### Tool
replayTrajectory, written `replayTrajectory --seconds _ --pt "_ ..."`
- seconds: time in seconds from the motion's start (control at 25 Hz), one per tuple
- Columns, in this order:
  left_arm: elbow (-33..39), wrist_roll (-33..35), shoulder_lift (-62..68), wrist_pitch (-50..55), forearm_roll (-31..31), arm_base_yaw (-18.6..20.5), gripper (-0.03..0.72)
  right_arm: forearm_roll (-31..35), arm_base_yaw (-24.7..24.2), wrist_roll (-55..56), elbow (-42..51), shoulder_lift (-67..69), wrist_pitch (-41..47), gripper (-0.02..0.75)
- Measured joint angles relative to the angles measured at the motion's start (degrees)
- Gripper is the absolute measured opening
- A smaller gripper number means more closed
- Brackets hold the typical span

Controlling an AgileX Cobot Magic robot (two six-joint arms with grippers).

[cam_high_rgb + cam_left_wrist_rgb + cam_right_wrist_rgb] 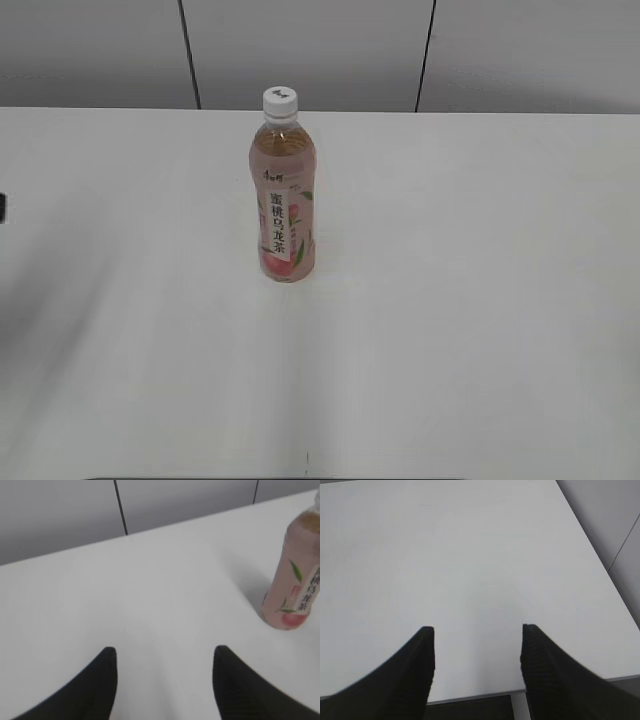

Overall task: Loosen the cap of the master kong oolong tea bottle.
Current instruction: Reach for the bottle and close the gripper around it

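A: How do the jaws of the left gripper (162, 655) stand?

B: Spread wide, with only bare white table (150, 595) between the two dark fingers. They hold nothing and touch nothing. The master kong oolong tea bottle (295, 580) stands well off to their right, at the edge of the left wrist view.

A: And the right gripper (477, 632)?

B: The same: jaws wide apart, nothing gripped, over an unoccupied stretch of table near its front edge. No bottle shows in that view.

A: Where is the bottle on the table?

B: In the exterior view the bottle (283, 195) stands upright, alone, a little left of centre and toward the far side, before a grey panelled wall (320, 50). The cap (280, 101) sits on its neck, white and ribbed.

A: What is in it?

B: Pale amber liquid fills it up to the shoulder, just below the neck. A pink label with a peach, green leaves and a white strip of black characters wraps the body.

A: Anything cut off or unclear?

B: The left wrist view crops the bottle's top, so the cap is out of frame there. Neither arm appears in the exterior view, except perhaps a small dark sliver at the left border that cannot be identified.
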Motion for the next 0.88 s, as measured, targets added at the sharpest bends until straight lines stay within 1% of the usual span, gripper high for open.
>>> replayTrajectory --seconds 0.08,0.16,0.32,0.48,0.6,0.8,0.84,0.88 --pt "0.00 1.34 7.31 -2.98 -1.08 -3.03 0.382 0.00 0.00 0.00 0.00 0.00 0.00 0.420" --pt "0.07 2.09 11.47 -6.49 -1.06 -6.86 0.382 0.04 0.00 0.00 0.00 0.00 0.00 0.420" --pt "0.07 2.34 13.40 -12.81 -1.18 -13.34 0.382 0.04 0.00 0.00 0.00 0.00 0.00 0.420" --pt "0.07 2.44 13.61 -16.97 0.36 -18.06 0.382 0.04 0.00 0.00 0.00 0.00 0.00 0.420" --pt "0.07 2.50 15.17 -18.57 1.59 -20.26 0.382 0.04 0.00 0.00 0.00 0.00 0.00 0.420" --pt "0.07 1.85 17.73 -19.31 2.06 -20.97 0.382 0.04 0.00 0.02 0.00 0.00 0.00 0.420" --pt "0.07 -0.41 17.94 -19.65 3.60 -20.97 0.382 0.04 0.00 0.02 0.00 0.00 0.00 0.420" --pt "0.07 -5.06 18.11 -20.27 7.63 -20.97 0.382 0.04 0.00 0.02 0.00 0.00 0.00 0.420"
